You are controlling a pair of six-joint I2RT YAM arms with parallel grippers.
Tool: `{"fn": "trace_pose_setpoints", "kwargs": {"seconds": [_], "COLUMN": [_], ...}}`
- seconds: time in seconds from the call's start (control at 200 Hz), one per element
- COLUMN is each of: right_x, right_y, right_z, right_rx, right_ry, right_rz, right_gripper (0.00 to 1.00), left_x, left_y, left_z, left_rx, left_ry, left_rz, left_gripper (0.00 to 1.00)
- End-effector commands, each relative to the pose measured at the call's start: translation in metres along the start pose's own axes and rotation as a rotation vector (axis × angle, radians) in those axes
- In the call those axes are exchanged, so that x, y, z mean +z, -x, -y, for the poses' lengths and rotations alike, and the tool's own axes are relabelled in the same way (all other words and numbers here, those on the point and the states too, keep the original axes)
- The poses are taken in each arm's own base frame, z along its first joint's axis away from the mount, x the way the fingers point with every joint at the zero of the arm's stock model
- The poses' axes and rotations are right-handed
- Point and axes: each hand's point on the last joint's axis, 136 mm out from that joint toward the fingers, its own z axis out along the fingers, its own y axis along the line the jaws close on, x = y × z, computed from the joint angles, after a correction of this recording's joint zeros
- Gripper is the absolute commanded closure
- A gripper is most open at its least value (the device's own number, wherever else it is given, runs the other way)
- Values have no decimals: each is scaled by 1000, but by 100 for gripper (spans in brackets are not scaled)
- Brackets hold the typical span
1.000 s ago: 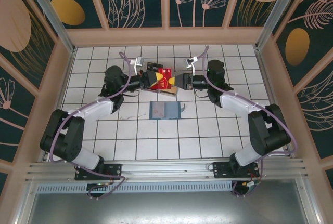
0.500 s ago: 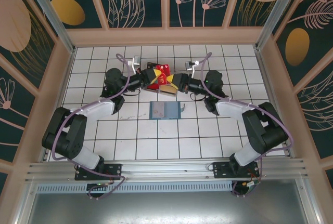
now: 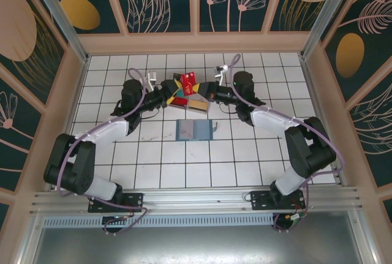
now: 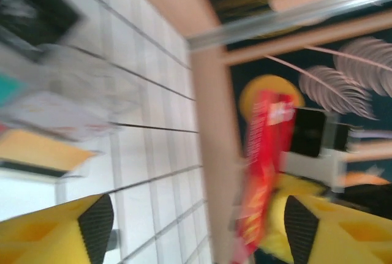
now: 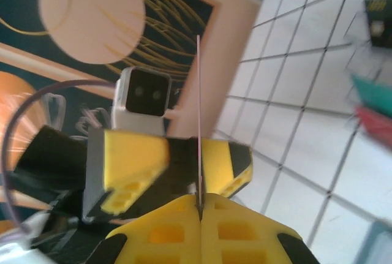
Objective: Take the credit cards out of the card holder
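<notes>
reddish thin plastic credit card (image 3: 188, 81) is up in the air over the far middle of the white-tiled table (image 3: 245, 154), between the two arms. right gripper (image 5: 199, 210) has its yellow fingers pressed together on the card's lower edge. on its wrist cam the card is an edge-on line standing up out of the pinch. left gripper (image 4: 196, 227) is spread wide, one finger each side of the card. the card sits close to one pad, but i can't call contact because that view is blurred.

small flat teal-blue bifold card holder (image 3: 195, 130) lies open on the tiles nearer the middle of the table, well apart from both grippers. nothing is holding it. i can't tell from above whether the blue card is in a pocket.

my read: first card is extracted and we're at the mid-air transfer / put-down step, roughly halfway. next move wants the left to back straight off without clipping the card. then the right lowers it flat onto bare tile, clear of the jumble of small flat things (image 3: 184, 101) under the grippers near the far edge. after that it's the holder's turn: one arm pins it, the other pulls the second card.
</notes>
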Motion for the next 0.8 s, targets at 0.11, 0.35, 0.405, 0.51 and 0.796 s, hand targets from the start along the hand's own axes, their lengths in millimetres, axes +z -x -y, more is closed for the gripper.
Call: {"fn": "trace_pose_setpoints", "kwargs": {"seconds": [0.11, 0.35, 0.405, 0.51, 0.796], "right_x": [21, 62, 70, 82, 92], "right_y": [4, 8, 6, 0, -10], "right_z": [48, 51, 47, 47, 77], "right_rx": [-353, -636, -676, -732, -854], "right_ry": [-330, -420, -394, -362, -375], "right_rz": [-147, -274, -306, -366, -505], "right_gripper": [100, 100, 100, 100, 100], "left_x": [-55, -85, -87, -88, -93], "left_y": [24, 23, 19, 11, -1], "left_z": [-84, -117, -120, -124, -137], "left_rx": [125, 103, 93, 78, 61], "left_ry": [525, 655, 656, 648, 668], "left_rz": [124, 170, 164, 149, 131], "left_gripper": [5, 1, 1, 1, 1]}}
